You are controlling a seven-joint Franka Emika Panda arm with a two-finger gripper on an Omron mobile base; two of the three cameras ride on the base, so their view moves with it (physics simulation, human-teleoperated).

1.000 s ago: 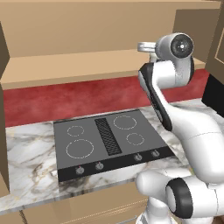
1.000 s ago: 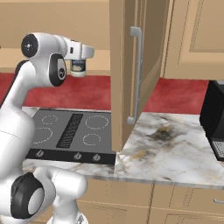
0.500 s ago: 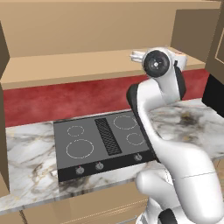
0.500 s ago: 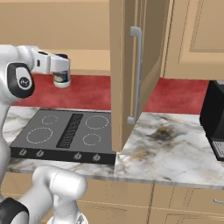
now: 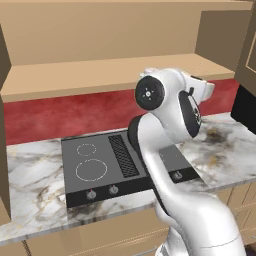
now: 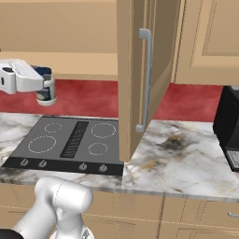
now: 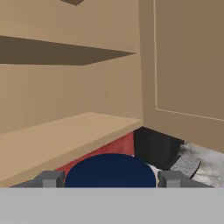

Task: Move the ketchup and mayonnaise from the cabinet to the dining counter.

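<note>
At the left of the right base view, the tool (image 6: pixel 43 87) reaches sideways, level, clamping the mayonnaise (image 6: pixel 46 87) above the cooktop (image 6: pixel 70 144).

The mayonnaise (image 6: pixel 46 87) is a small white jar with a dark blue round lid, upright and off the surfaces, at about 9 o'clock in the right base view, in front of the red wall above the cooktop. In the hand view its lid (image 7: pixel 110 171) sits at 6 o'clock, a round blue disc between the two fingertips.

The cabinet (image 6: pixel 140 74) is light tan wood; its door stands open, edge-on, with a long vertical silver handle, at 12 o'clock in the right base view. Its bare shelf (image 5: pixel 100 75) spans 11 to 1 o'clock in the left base view.
</note>
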